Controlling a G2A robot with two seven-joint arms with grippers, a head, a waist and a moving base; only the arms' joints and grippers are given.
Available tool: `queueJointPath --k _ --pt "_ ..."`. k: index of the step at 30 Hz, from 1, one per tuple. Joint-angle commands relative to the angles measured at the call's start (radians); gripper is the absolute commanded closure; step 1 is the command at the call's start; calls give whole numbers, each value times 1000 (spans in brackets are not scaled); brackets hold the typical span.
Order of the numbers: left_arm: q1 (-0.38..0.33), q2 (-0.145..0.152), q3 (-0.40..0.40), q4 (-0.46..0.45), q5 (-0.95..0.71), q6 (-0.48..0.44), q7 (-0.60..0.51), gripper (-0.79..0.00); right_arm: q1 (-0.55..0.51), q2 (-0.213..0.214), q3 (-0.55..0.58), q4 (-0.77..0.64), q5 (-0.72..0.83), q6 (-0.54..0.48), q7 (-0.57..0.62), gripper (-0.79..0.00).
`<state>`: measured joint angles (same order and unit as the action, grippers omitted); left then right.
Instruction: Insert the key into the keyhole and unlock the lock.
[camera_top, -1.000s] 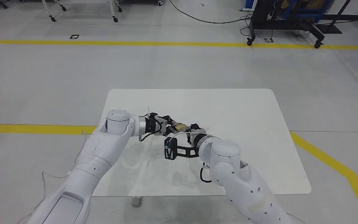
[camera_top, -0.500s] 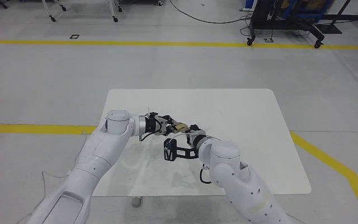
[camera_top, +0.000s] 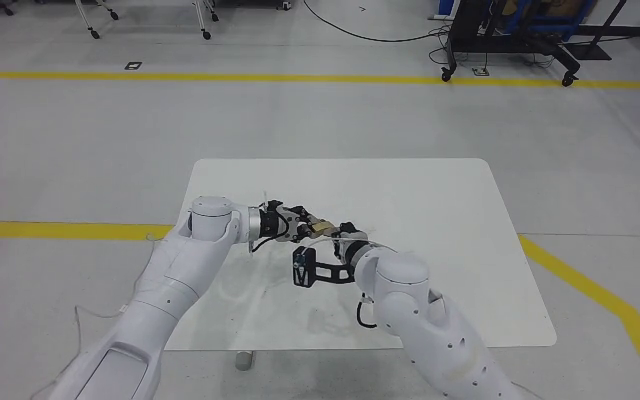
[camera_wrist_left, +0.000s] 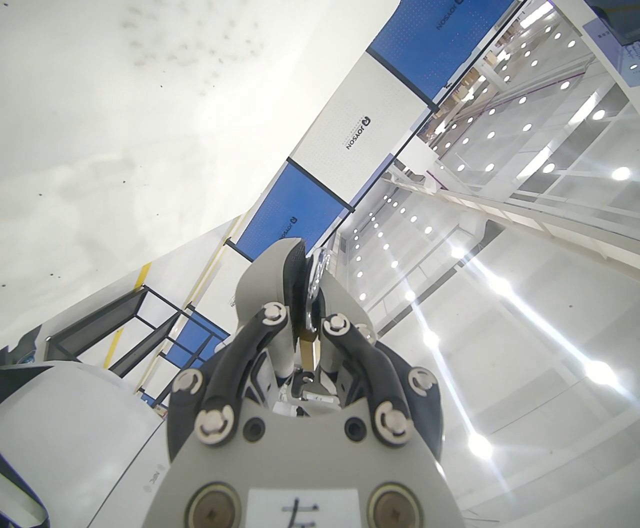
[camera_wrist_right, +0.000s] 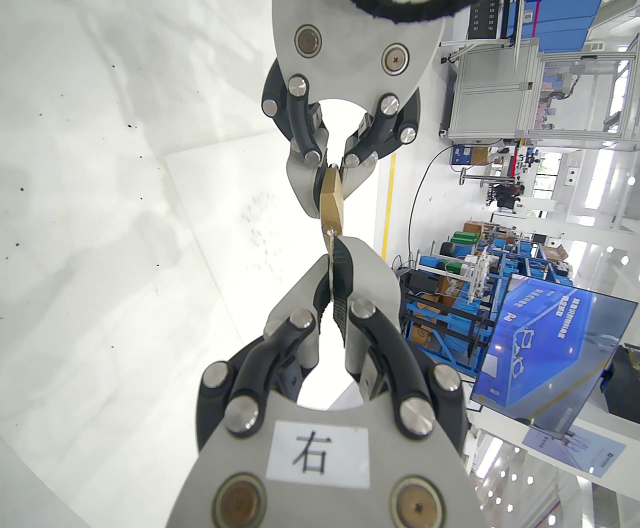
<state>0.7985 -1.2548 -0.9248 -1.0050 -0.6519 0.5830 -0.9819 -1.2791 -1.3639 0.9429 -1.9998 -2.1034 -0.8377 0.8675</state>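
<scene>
**Key meets keyhole over the surface**

The two arms come together above the left-centre part of the white surface (camera_top: 430, 200). The left arm (camera_top: 200, 250) comes in from the left side. The right arm (camera_top: 420, 300) comes in from the near right and is bent back toward the left arm.

The left jaws are narrow and clamped on the brass lock (camera_wrist_right: 331, 202). They grip it by its flat sides, and the end with the keyhole sticks out past their tips toward the other arm. In the top view the lock shows as a small brass patch between the two wrists, held over the surface.

The right jaws face the left jaws tip to tip. They are pressed together on the silver key (camera_wrist_right: 330, 255) and pinch its head, with the blade pointing straight at the lock. The blade's tip is at the keyhole in the lock's end face, in line with the lock's long axis. How deep it sits cannot be told, and only a short stretch of blade shows between the right jaws and the brass.

The lock's shackle cannot be made out in the right wrist view, so whether it is latched or released cannot be told.

Beyond the surface, a yellow line (camera_top: 300, 77) crosses the grey floor, and a black wheeled frame (camera_top: 510, 45) stands at the far right. A blue display screen (camera_wrist_right: 545, 350) shows in the room behind the right wrist.
</scene>
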Motion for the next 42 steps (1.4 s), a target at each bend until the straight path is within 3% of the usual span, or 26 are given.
queueJointPath --k 1,21,42 --pt "0 0 0 -1 -1 -1 2 0 -3 0 1 -1 -5 2 7 0" --pt "3 2 5 -11 7 -6 19 0 44 -27 -55 44 14 14 128 0" --pt "17 5 1 -35 -4 4 35 0 70 -45 -75 89 17 42 157 0"
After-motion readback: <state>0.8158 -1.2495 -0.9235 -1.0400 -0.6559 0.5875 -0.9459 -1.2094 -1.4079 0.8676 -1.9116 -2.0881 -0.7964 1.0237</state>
